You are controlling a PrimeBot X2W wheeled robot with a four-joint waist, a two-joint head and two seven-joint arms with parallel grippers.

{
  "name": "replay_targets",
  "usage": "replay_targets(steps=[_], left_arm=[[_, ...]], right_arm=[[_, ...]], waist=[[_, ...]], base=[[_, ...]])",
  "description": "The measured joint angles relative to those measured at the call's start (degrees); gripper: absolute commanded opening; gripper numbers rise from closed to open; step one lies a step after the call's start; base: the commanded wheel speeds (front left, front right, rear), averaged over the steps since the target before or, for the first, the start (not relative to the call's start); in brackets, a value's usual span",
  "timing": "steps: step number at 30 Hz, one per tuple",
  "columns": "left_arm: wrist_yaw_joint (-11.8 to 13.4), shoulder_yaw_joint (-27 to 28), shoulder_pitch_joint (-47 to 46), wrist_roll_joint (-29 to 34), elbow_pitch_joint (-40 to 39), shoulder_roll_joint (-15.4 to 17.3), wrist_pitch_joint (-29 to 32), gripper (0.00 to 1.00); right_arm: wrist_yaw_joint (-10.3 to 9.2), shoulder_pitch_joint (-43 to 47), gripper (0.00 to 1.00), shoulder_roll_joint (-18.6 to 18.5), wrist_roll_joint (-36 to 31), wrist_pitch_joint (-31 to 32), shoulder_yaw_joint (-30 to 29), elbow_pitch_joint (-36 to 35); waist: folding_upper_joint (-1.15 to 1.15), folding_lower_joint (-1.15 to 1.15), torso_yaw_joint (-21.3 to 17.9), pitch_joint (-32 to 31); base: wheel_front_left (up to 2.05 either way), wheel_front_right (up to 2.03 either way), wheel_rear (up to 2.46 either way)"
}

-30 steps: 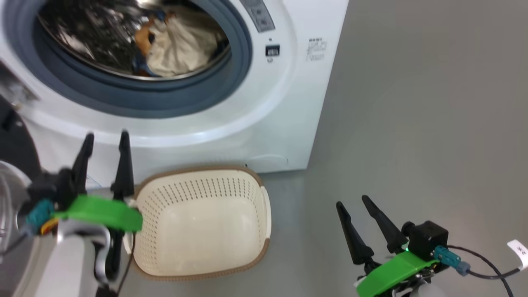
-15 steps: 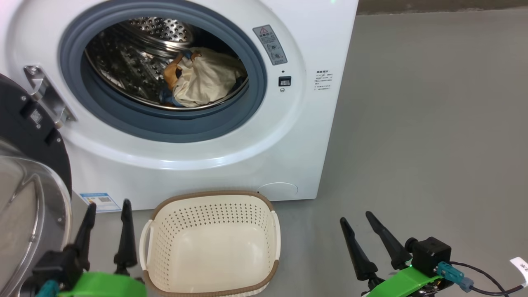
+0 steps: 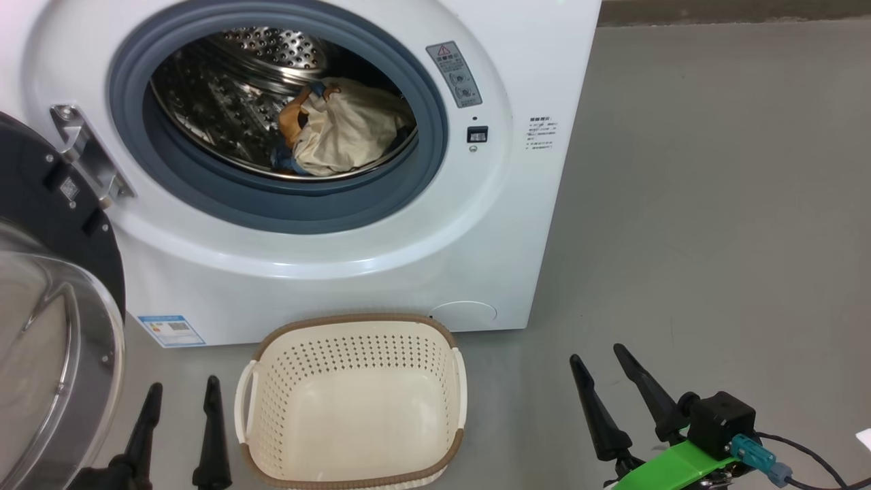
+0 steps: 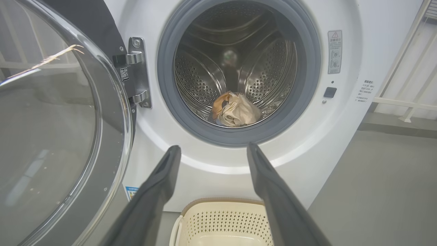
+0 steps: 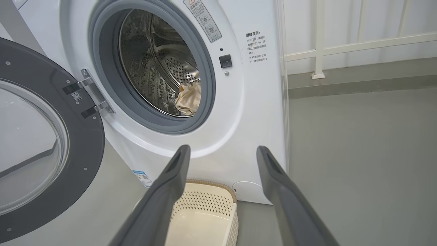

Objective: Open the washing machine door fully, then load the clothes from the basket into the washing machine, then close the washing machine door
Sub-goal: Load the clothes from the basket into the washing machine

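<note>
Crumpled cream clothes [image 3: 343, 133] lie in the perforated steel drum [image 3: 224, 116]; the rounded, holed plastic basket [image 3: 354, 408] stands nearer. The left end effector [image 3: 182, 388] and right end effector [image 3: 599, 357] are both released.

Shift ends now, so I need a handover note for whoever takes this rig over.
Left gripper: open, empty, low beside the basket.
Right gripper: open, empty, over the floor right of the basket.
Clothes: both inside the washing machine; basket empty on the floor in front.
Done: door open, clothes loaded.
Left: close the door, which stands swung out at the left.
</note>
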Motion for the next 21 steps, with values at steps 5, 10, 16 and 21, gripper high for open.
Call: replay_targets(steps=[5, 10, 16, 21], left_arm=[[0.71, 0.45, 1.27, 0.36, -0.33, -0.20, 0.00, 1.00], [1.20, 0.56, 1.68, 1.22, -0.33, -0.27, 0.01, 1.00], [1.18, 0.88, 2.65, 1.46, -0.33, -0.31, 0.01, 1.00], [0.90, 0.91, 2.85, 1.12, -0.33, -0.32, 0.01, 1.00]], right_arm=[[-0.01, 0.00, 1.00, 0.01, -1.67, 0.00, -0.88, -0.99], [-0.01, 0.73, 1.00, 0.01, -2.85, 0.00, -1.69, -2.26], [-0.01, 2.15, 1.00, 0.10, -3.26, 0.00, -2.82, -3.37], [-0.01, 2.22, 1.00, 0.12, -3.78, 0.00, -3.58, -4.49]], waist=[[0.00, 0.00, -0.35, 0.05], [0.00, 0.00, -0.65, -0.09], [0.00, 0.00, -0.86, -0.09], [0.00, 0.00, -1.06, -0.12]], base=[[0.00, 0.00, 0.00], [0.00, 0.00, 0.00], [0.00, 0.00, 0.00], [0.00, 0.00, 0.00]])
